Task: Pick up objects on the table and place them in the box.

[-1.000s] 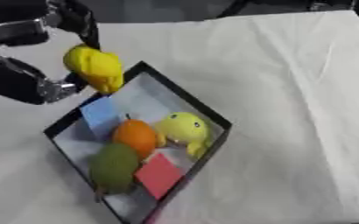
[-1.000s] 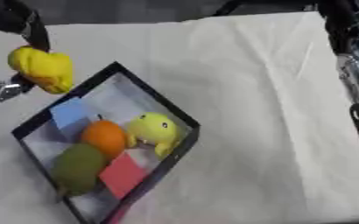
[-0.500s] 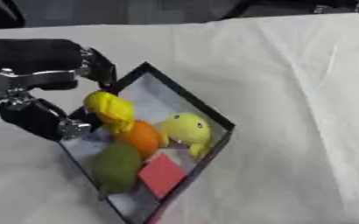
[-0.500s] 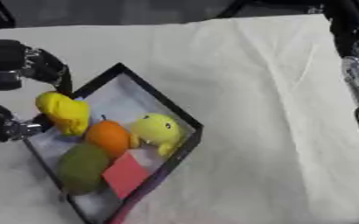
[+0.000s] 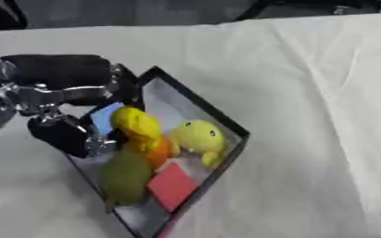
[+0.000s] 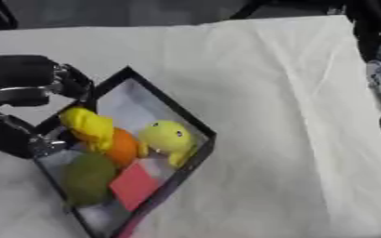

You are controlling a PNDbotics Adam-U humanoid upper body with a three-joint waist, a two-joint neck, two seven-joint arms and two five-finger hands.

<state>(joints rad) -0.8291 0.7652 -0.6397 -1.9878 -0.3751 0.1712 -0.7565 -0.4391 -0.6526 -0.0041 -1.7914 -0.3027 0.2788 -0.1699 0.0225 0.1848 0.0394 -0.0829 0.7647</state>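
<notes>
Yellow toy, likely light and squashy, pinched at its middle by left hand fingers above box.

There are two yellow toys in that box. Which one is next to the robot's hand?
The plain lumpy yellow toy, on top of the orange ball, right beside the left hand. The other yellow toy has a dark eye dot and lies nearer the box's far wall.
</notes>
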